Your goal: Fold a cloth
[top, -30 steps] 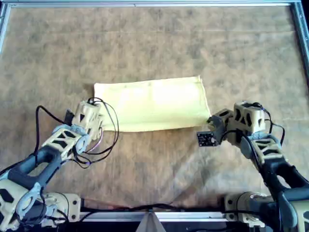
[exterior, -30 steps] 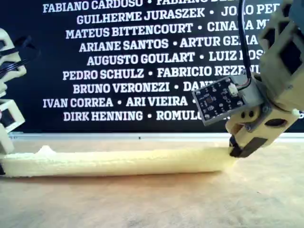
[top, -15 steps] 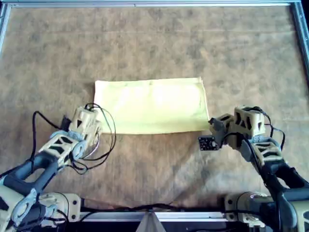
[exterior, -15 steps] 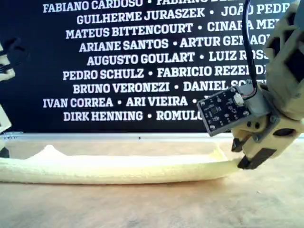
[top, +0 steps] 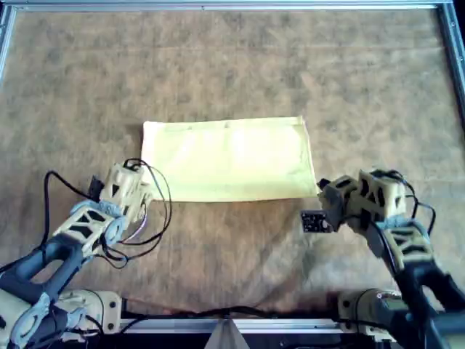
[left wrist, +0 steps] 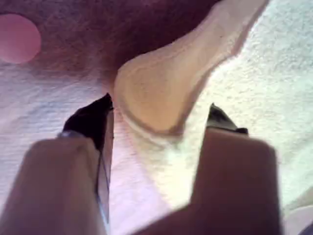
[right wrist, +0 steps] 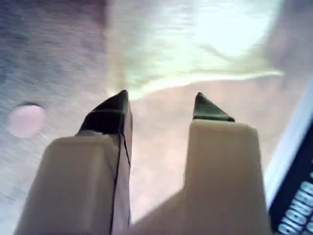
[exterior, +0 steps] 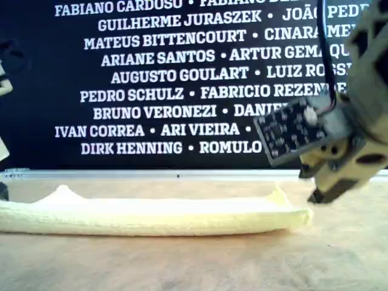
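The pale yellow cloth point(top: 229, 158) lies folded into a flat rectangle in the middle of the table, and it shows as a low strip in the exterior view point(exterior: 151, 215). My first gripper point(top: 145, 190) is open at the cloth's near corner on the overhead view's left. In the first wrist view its jaws point(left wrist: 159, 115) straddle that cloth corner point(left wrist: 166, 88) without closing on it. My second gripper point(top: 322, 190) is open and empty, just off the cloth's near corner on the overhead view's right and slightly above the table point(exterior: 318, 194). In the second wrist view point(right wrist: 159, 105) the cloth point(right wrist: 195, 44) lies ahead of the tips.
The table is covered in brown felt point(top: 232, 65) with a metal rail point(top: 218, 6) along its far edge. A black banner with white names point(exterior: 170, 73) stands behind it. A small circuit board point(top: 312, 222) hangs on my second arm. Loose cables point(top: 156, 218) trail beside my first arm.
My second gripper has left the cloth's corner, backing off and rising. My first gripper has drawn back slightly. The cloth has settled flat.
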`<state>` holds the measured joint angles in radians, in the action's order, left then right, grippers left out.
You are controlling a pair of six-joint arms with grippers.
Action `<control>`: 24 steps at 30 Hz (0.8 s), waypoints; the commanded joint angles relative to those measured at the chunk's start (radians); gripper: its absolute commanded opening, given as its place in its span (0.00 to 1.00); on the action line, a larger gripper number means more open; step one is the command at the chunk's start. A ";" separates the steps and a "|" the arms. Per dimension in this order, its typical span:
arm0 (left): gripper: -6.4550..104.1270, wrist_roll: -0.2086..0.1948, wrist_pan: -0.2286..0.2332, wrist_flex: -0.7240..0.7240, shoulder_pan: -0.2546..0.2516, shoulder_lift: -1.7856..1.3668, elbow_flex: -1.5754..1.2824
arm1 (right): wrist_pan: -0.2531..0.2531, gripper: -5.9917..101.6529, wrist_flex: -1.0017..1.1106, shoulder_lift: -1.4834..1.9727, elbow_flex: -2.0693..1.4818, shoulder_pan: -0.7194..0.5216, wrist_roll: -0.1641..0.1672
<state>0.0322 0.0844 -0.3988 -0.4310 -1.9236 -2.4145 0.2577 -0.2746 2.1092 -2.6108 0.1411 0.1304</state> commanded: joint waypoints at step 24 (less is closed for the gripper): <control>0.66 0.006 0.006 0.003 0.015 -1.190 -0.583 | 0.008 0.55 -0.006 0.767 -0.425 0.011 0.008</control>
<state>0.0337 0.0844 -0.4004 -0.4310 -3.0802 -3.0066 0.2592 -0.2761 2.8777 -3.0235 0.1411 0.1335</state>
